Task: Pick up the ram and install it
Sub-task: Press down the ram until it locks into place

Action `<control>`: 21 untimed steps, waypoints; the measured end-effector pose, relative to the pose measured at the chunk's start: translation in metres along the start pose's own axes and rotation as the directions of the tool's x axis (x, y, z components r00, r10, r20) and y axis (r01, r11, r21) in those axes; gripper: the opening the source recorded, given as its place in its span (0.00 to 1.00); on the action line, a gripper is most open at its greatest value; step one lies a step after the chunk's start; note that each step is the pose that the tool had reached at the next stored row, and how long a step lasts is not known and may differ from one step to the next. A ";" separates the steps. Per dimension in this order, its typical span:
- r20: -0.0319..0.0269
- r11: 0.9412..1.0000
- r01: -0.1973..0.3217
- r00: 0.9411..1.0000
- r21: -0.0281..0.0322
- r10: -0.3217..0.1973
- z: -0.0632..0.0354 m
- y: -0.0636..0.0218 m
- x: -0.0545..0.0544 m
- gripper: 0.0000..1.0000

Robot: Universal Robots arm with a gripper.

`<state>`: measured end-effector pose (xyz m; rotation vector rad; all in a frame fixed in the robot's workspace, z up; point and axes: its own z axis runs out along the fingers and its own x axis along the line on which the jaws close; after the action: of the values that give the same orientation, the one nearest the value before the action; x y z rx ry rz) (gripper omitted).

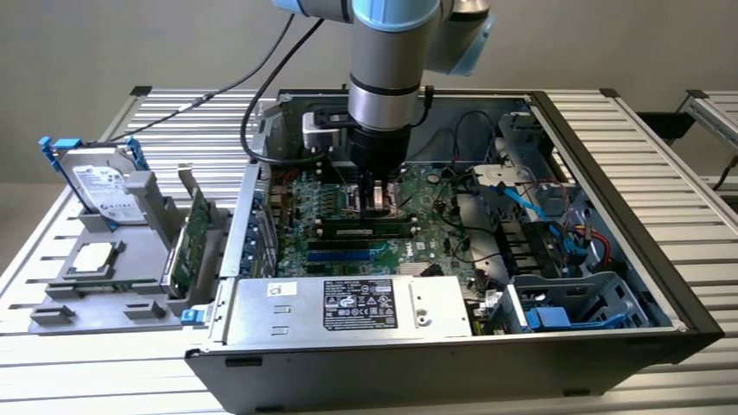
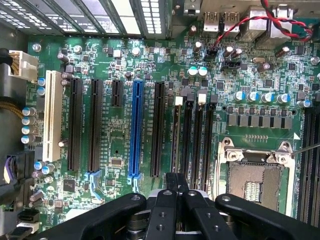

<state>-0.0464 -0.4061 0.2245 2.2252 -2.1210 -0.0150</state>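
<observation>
The ram (image 1: 366, 229) is a long, thin, dark green stick standing on edge along a slot on the motherboard (image 2: 120, 145), directly below the gripper (image 1: 378, 210) and, as far as the exterior view shows, at or just under its fingertips; whether they touch it I cannot tell. It looks level along its length, with dark chips on its face. The gripper is clenched, fingers pressed together with nothing visibly between them, hanging straight down into the open computer case (image 1: 645, 259). In the wrist view the closed gripper (image 2: 175, 180) sits over the black memory slots (image 2: 192, 135), with the bare processor socket (image 2: 255, 182) to one side and the blue slot (image 2: 135, 130) to the other. My judgement: the installing step is in hand, with the stick already in its slot. Seating it calls for an even, straight downward push until the end latches catch.
</observation>
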 end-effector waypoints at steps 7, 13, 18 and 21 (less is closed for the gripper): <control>0.003 1.000 0.000 1.000 0.001 0.000 -0.0036 0.0004 0.000 0.11; 0.001 1.000 0.000 1.000 0.000 0.000 -0.0285 0.0018 0.001 0.11; 0.001 1.000 0.000 1.000 -0.001 0.000 -0.0393 0.0023 0.001 0.11; 0.001 1.000 0.000 1.000 -0.001 0.000 -0.0393 0.0023 0.001 0.11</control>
<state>-0.0465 -0.4060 0.2639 2.2255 -2.1212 -0.0173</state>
